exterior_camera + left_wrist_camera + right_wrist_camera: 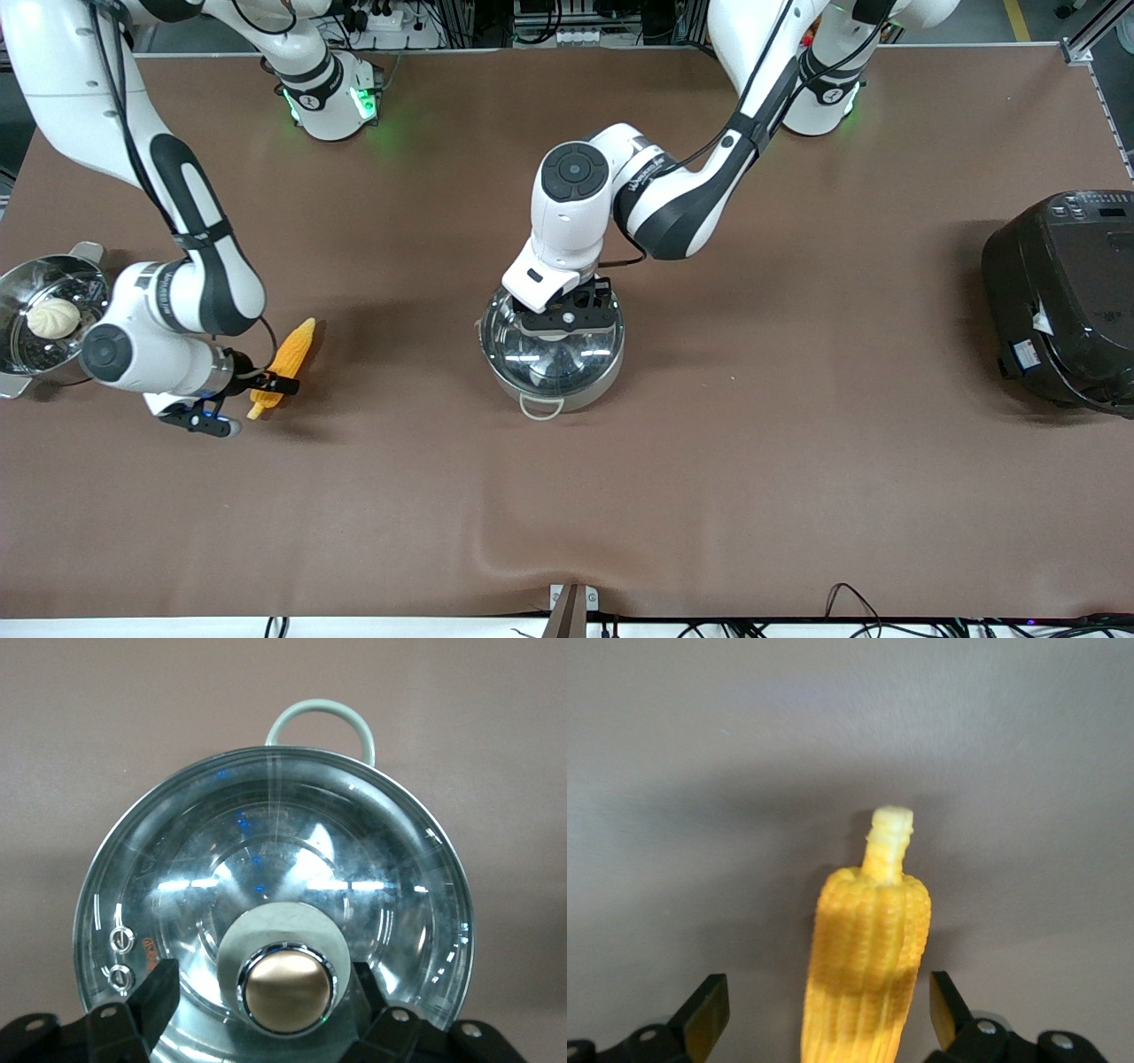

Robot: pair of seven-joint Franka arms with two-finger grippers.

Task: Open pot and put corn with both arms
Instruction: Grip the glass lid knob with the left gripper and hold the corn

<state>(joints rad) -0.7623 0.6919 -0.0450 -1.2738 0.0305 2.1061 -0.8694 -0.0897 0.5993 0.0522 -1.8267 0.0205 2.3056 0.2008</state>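
Rice cooker sits at the left arm's end of the table, well clear. Pot stands mid-table, lid on. Left gripper is at the lid, fingers spread either side of the copper knob, not yet closed: lid-grasp step. Next: close on the knob, lift straight up. Corn lies near the right arm's end; right gripper straddles it, fingers apart. Bare cloth between corn and pot leaves open travel room.

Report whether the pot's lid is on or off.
On: the glass lid covers the pot, with the open left gripper astride its knob.
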